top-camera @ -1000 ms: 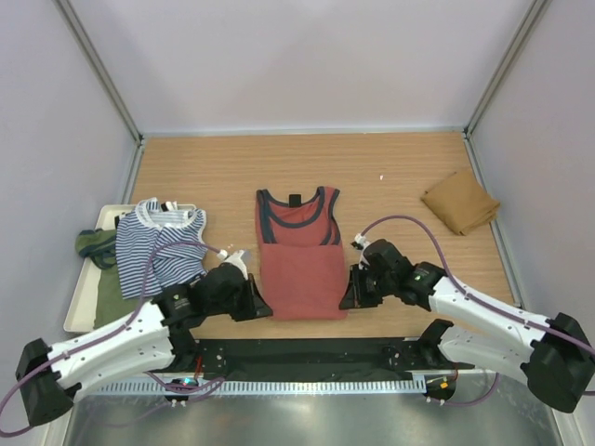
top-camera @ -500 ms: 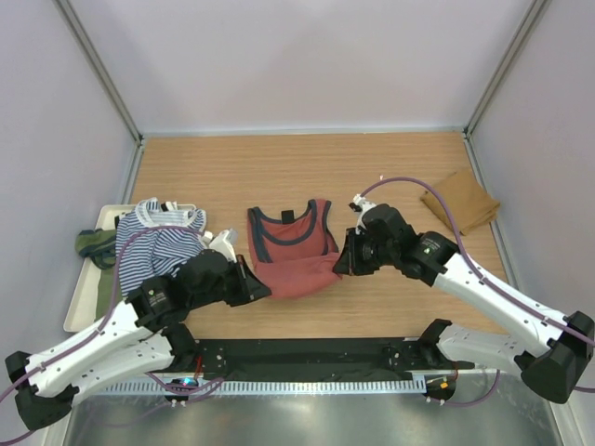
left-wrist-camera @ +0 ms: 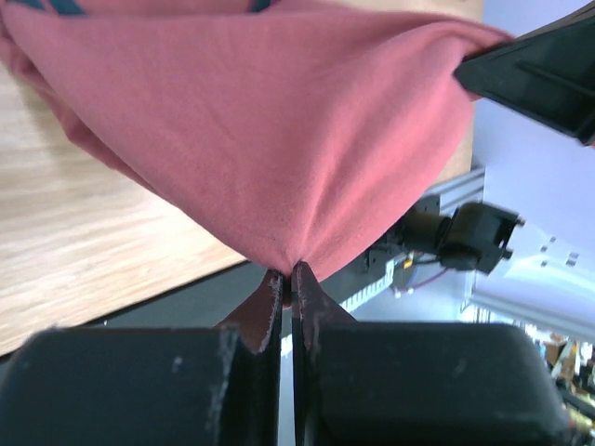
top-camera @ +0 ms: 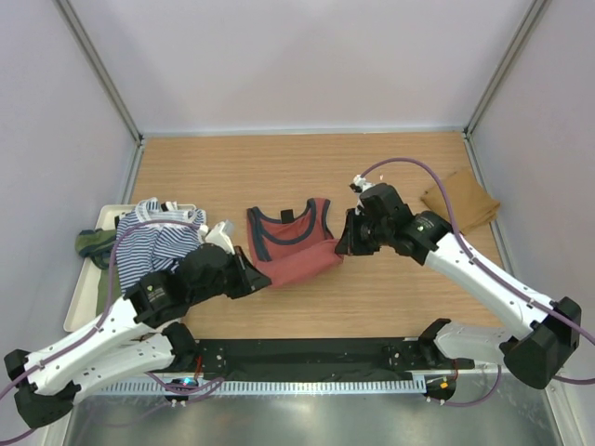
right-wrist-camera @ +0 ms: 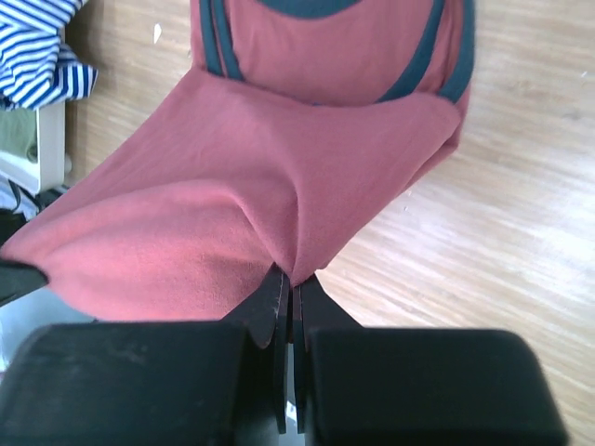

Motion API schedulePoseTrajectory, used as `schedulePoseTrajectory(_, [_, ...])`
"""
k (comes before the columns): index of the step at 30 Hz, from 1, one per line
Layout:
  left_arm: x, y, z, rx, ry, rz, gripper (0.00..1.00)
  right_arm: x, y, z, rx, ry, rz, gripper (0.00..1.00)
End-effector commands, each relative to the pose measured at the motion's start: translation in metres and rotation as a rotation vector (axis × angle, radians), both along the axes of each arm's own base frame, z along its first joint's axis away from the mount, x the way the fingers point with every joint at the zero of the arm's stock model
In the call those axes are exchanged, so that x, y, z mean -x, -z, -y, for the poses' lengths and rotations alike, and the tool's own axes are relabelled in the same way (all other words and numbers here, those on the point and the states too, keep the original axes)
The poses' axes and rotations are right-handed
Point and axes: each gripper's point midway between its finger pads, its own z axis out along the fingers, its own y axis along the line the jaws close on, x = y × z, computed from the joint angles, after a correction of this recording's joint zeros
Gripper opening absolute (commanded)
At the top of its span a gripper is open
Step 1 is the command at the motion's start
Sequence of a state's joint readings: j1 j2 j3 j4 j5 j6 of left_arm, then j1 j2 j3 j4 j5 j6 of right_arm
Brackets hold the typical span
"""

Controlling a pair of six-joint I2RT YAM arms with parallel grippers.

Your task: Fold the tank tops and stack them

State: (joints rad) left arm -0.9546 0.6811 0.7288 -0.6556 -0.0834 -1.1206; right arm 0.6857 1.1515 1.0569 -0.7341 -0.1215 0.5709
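Noted mid-fold, with left gripper [left-wrist-camera: 287,277] and right gripper [right-wrist-camera: 290,279] each clamped on a folded bottom corner of the red top [top-camera: 288,246] slung between them; judged next to need an even carry over its neckline.

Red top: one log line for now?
step: fold | left hand: shut on red top | right hand: same

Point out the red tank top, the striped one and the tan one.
Red tank top [top-camera: 297,260]: overhead view, on its lower half.
Striped tank top [top-camera: 158,246]: overhead view, middle of the bunched cloth.
Tan tank top [top-camera: 469,200]: overhead view, centre of the folded cloth.
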Motion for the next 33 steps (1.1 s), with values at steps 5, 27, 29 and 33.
schedulePoseTrajectory(5, [-0.043,-0.037,-0.008,-0.038,-0.108,0.103,0.00,-0.052,-0.021,0.000,-0.002,0.036,0.091,0.02])
schedulePoseTrajectory(27, [-0.084,-0.053,-0.011,0.089,-0.079,0.042,0.00,-0.108,-0.024,-0.009,-0.052,0.037,0.066,0.02])
schedulePoseTrajectory(29, [-0.072,-0.059,-0.011,0.113,-0.067,0.057,0.00,-0.101,-0.028,-0.007,-0.064,0.034,0.066,0.02])
schedulePoseTrajectory(33, [-0.049,-0.058,-0.008,0.145,-0.044,0.040,0.00,-0.085,-0.032,-0.003,-0.084,0.031,0.057,0.02])
